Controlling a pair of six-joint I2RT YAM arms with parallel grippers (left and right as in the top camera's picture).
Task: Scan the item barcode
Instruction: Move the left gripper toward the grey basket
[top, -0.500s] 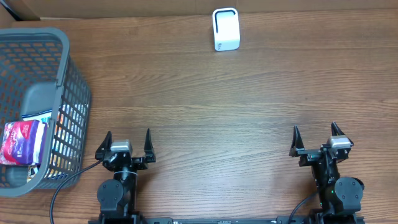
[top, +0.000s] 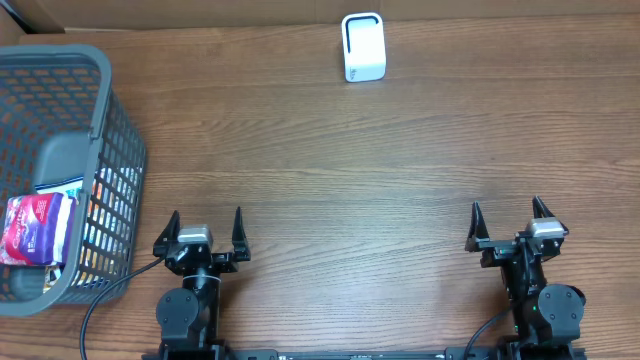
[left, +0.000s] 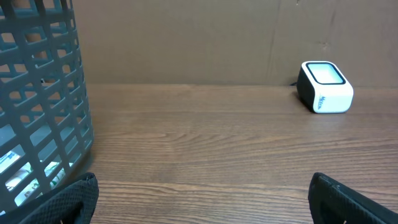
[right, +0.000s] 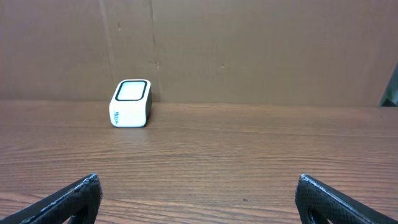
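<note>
A white barcode scanner (top: 363, 47) with a dark window stands at the table's far edge; it also shows in the left wrist view (left: 324, 87) and the right wrist view (right: 130, 103). Packaged items, one pink and white (top: 35, 228), lie inside the grey basket (top: 110, 110) at the left. My left gripper (top: 206, 230) rests open near the front edge, right of the basket, with nothing between its fingers (left: 74, 198). My right gripper (top: 508, 221) is open and empty at the front right, its fingers (right: 69, 198) wide apart.
The grey mesh basket wall (left: 43, 106) rises close on the left of the left gripper. A brown cardboard wall (right: 249, 50) backs the table behind the scanner. Bare wooden tabletop (top: 340, 200) stretches between the grippers and the scanner.
</note>
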